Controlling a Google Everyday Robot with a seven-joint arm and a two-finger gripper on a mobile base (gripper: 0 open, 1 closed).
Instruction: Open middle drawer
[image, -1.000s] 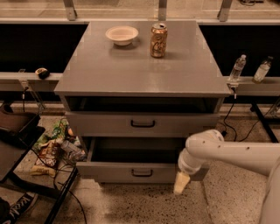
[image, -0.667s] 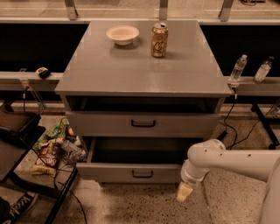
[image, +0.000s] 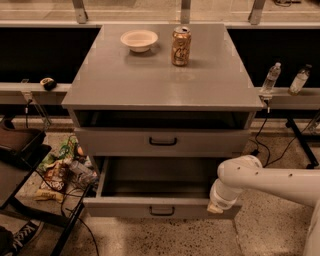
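One gripper (image: 215, 207) at open middle drawer (image: 120, 206)

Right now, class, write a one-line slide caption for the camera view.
Middle drawer stands open; gripper at its front's right end; bowl and can sit on the cabinet.
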